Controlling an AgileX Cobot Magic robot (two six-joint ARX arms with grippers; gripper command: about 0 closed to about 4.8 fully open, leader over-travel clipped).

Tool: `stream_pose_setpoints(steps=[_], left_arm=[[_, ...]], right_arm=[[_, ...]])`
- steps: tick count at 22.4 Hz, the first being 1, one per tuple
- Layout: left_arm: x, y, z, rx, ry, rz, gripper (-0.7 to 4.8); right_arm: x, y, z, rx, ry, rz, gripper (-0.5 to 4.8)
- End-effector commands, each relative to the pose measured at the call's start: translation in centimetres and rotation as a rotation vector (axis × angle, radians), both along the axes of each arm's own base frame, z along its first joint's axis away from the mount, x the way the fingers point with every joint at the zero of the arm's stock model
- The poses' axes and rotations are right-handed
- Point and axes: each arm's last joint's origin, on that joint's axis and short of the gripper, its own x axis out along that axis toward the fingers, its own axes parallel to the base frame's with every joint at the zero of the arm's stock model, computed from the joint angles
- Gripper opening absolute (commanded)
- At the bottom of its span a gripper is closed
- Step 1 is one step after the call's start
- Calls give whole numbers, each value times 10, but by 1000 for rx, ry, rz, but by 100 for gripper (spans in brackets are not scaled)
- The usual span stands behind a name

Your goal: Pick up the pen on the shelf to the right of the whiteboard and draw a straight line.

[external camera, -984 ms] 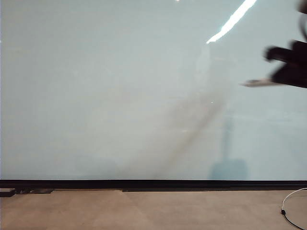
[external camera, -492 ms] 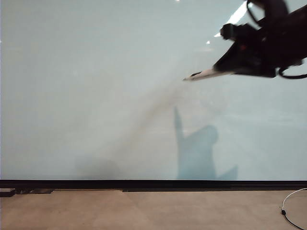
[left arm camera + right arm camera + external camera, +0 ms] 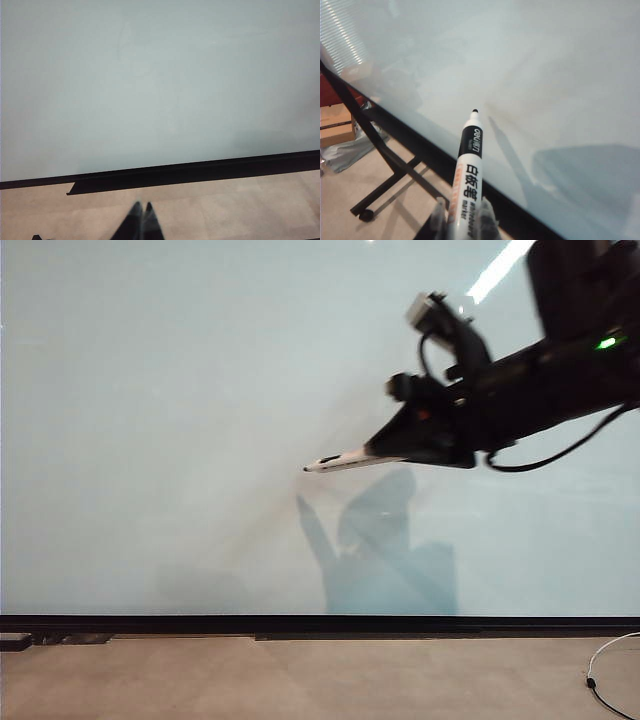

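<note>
Exterior view shows the right gripper [image 3: 372,452] squeezing the pen [image 3: 335,461], tip aimed left at the bare whiteboard [image 3: 160,420], close but not clearly touching. Left gripper [image 3: 141,212] waits low, pinched together, far off.

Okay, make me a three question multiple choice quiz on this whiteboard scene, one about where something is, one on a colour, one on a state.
1. Where does the thin white-barrelled marker pen point in the exterior view?
A. To the left, across the board
B. Straight up
C. At the floor

2. What colour is the strip along the lower edge of the large glossy pale whiteboard?
A. Red
B. Black
C. Yellow

3. What is the right pincer doing?
A. Standing wide open
B. Shut on the pen
C. Shut on a cable

Answers: 1 A, its tip juts to the left out of the right pincer. 2 B, a dark band runs under the board. 3 B, the right wrist view shows its fingers clamping the barrel; the left pincer waits shut, low before the board.
</note>
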Motion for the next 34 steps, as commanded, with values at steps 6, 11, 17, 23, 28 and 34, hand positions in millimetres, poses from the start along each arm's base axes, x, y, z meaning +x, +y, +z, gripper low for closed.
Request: stream_pose_setpoints(steps=[6,11,17,23,28,34], left_arm=[[0,0,2,1,-16,-3,-5],[0,0,2,1,-15,-2,-5],[0,0,2,1,-16,-2,-5],[0,0,2,1,-16,-2,-5],[0,0,2,1,-16,-2,-5],[0,0,2,1,-16,-2,-5]], right_arm=[[14,15,15,99,-99,121,-5],[14,16,16,107,-92,135,-5],[15,16,16,102,-98,82,-5],[13,20,14,92,-72,77,-5],[1,39,13,76,-71,68,-5],[-5,50,13,15,-127,-95,-5]])
